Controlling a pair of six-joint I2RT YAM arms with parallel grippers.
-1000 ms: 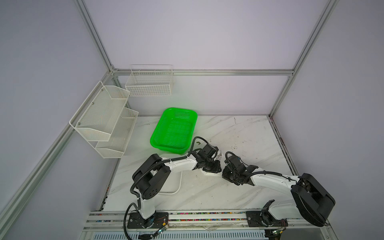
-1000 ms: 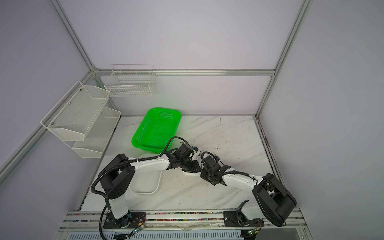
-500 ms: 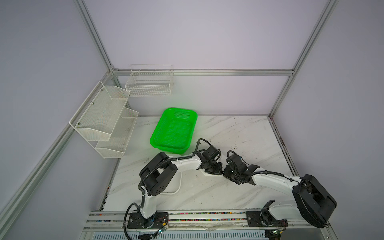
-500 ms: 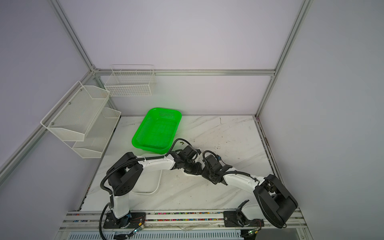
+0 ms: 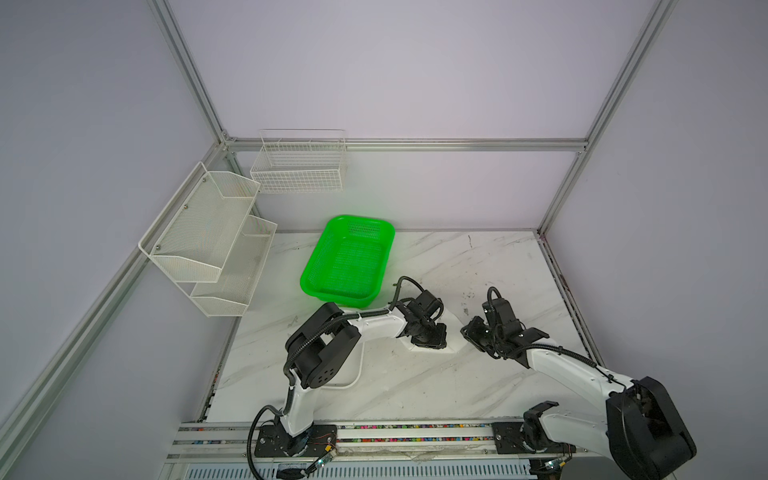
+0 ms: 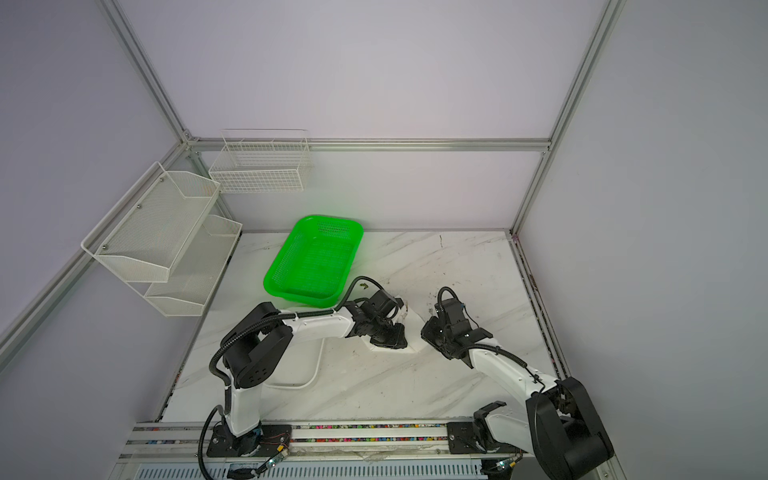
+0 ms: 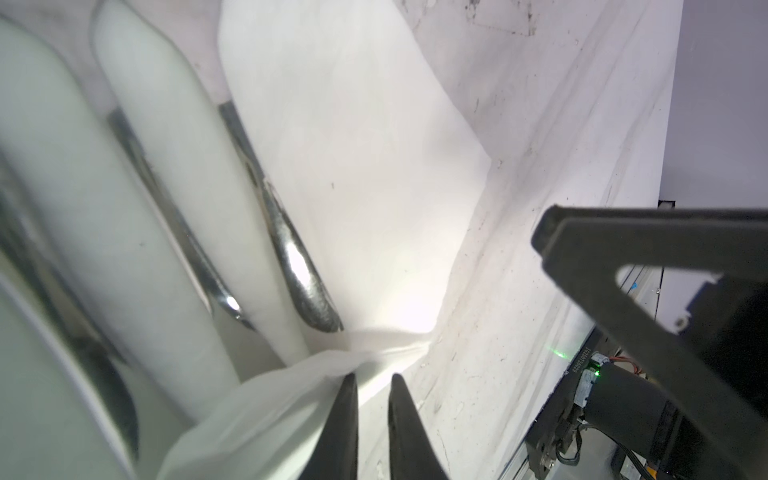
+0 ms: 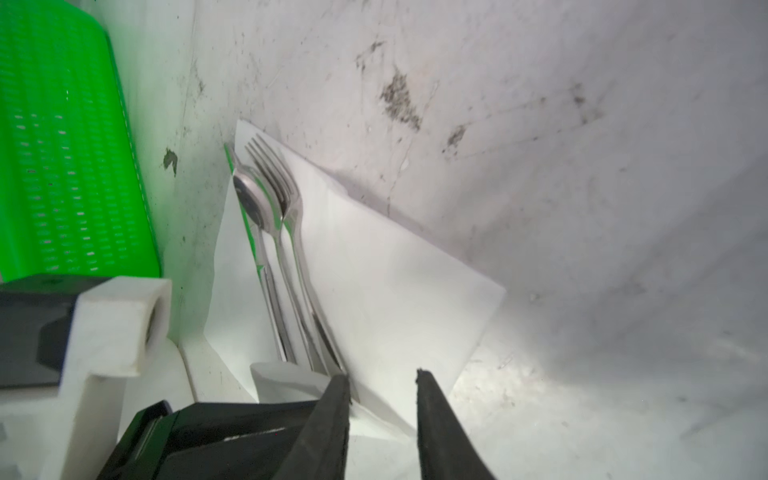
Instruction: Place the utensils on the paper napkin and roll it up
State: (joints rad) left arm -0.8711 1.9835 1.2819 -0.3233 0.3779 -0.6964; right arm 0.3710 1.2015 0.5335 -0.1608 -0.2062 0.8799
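Utensils point(image 7: 299, 266): handle ends in view left of the middle, left wrist view; handle ends hidden behind right gripper point(image 8: 381, 374) finger, right wrist view.
Paper napkin point(image 5: 455, 338): mostly covered by left gripper point(image 5: 430, 337), both top views.

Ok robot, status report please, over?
Left tool pinching paper napkin edge. Right tool open at its corner. Utensils lying together on it. Green basket apart.

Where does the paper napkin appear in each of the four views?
Top view: paper napkin lower middle, below-right of the green basket.
Top view: same place, nearer centre.
Left wrist: middle, utensils along its edge.
Right wrist: middle, utensils lying on it.
Landmark: green basket, missing only from left wrist.
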